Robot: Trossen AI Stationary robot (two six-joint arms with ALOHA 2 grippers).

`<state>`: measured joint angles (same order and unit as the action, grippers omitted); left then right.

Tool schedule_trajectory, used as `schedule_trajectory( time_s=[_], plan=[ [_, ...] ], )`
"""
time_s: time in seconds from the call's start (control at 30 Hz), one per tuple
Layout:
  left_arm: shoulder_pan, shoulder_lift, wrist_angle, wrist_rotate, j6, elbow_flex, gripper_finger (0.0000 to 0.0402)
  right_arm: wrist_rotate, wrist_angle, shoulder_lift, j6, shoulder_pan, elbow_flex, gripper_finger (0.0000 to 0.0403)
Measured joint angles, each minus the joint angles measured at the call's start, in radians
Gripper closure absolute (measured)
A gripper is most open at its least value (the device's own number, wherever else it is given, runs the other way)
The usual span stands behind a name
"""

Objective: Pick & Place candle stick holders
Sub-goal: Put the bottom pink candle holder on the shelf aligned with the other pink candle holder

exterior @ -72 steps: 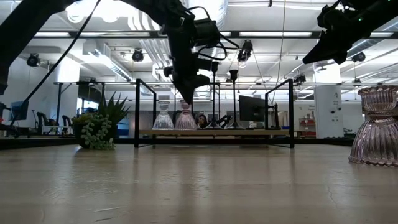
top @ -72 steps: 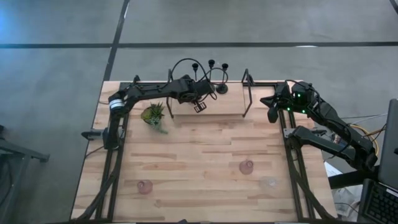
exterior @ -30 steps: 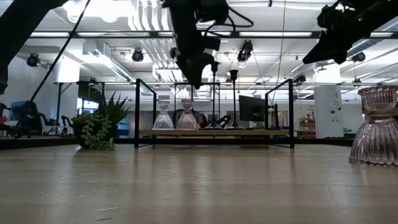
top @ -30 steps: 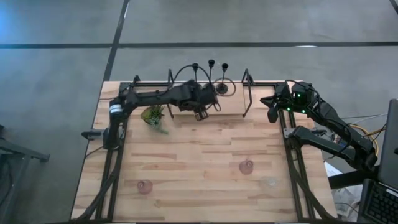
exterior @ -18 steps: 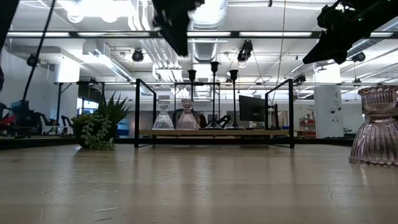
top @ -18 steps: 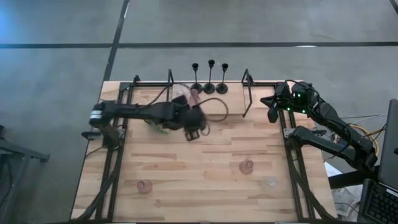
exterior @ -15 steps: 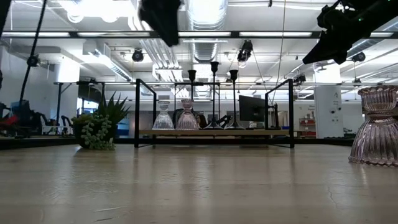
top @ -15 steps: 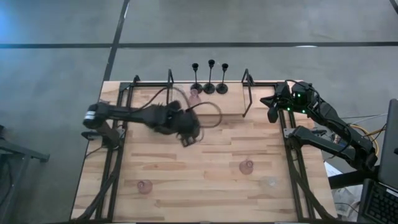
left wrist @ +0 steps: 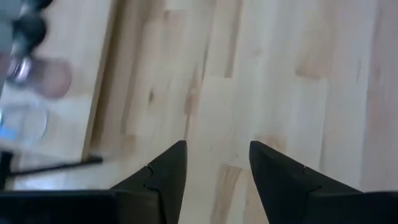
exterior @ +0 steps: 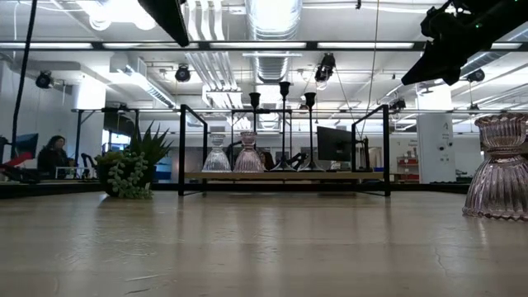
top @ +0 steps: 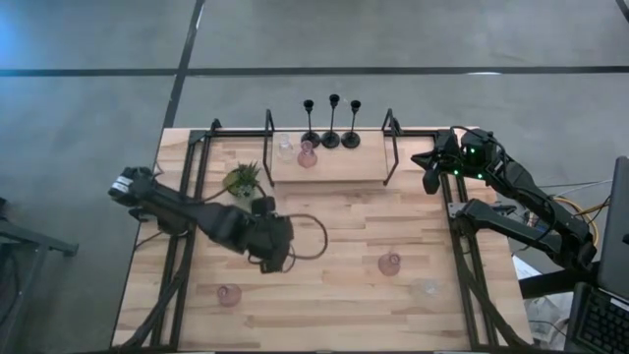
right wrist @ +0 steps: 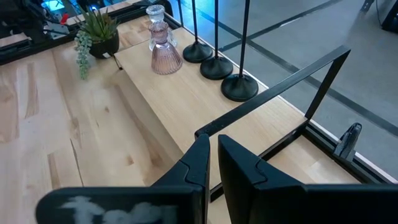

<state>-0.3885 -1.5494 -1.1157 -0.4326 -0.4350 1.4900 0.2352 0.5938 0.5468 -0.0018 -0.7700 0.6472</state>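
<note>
Three slim black stemmed candle stick holders (top: 332,138) stand on their round bases at the far side of a raised wooden shelf (top: 344,165). A clear glass holder (top: 285,150) and a pink one (top: 307,156) stand beside them. On the table stand a pink holder (top: 389,263), another pink one (top: 228,294) and a clear one (top: 425,288). My left gripper (left wrist: 214,158) hovers open over bare wood at mid table (top: 269,262), holding nothing. My right gripper (right wrist: 213,152) waits shut above the table's far right (top: 430,179).
A small green plant (top: 242,181) stands left of the shelf, close to my left arm. Black metal frames (top: 389,147) rise at both ends of the shelf. In the low view a pink holder (exterior: 498,167) looms at the near right.
My left gripper has swung from above the shelf toward the table's near edge and somewhat left, out over mid table, turning as it went. It carries nothing. The holders on the shelf stand where they were.
</note>
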Motion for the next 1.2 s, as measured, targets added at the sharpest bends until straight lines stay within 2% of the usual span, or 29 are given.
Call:
schedule_trajectory(
  time_s=[0.13, 0.27, 0.33, 0.5, 0.57, 0.67, 0.77, 1.2],
  plan=[
    [-0.015, 0.000, 0.110, -0.012, 0.107, -0.078, 0.0233, 0.000, 0.000, 0.000, 0.001, 0.000, 0.000, 0.0374],
    [-0.013, 0.000, 0.152, 0.012, 0.065, -0.136, 0.0240, 0.000, 0.000, 0.000, 0.001, 0.000, 0.000, 0.0374],
    [-0.014, 0.003, 0.113, 0.044, -0.069, -0.142, 0.0243, 0.000, 0.000, 0.000, 0.000, 0.000, 0.000, 0.0374],
    [-0.014, 0.041, -0.068, 0.179, -0.658, -0.118, 0.0243, 0.000, 0.000, 0.000, 0.000, 0.000, 0.000, 0.0374],
    [-0.022, 0.055, -0.107, 0.254, -0.799, -0.118, 0.0244, 0.000, 0.000, 0.000, 0.000, 0.000, 0.000, 0.0374],
    [-0.045, 0.071, -0.122, 0.372, -0.837, -0.119, 0.0246, 0.000, 0.000, 0.000, 0.000, 0.000, 0.000, 0.0374],
    [-0.078, 0.072, -0.137, 0.425, -0.879, -0.119, 0.0246, 0.000, 0.000, 0.000, 0.001, 0.000, 0.000, 0.0374],
    [-0.284, 0.070, -0.144, 0.388, -1.301, -0.201, 0.0248, 0.000, 0.000, 0.000, 0.000, 0.000, 0.000, 0.0374]
  ],
)
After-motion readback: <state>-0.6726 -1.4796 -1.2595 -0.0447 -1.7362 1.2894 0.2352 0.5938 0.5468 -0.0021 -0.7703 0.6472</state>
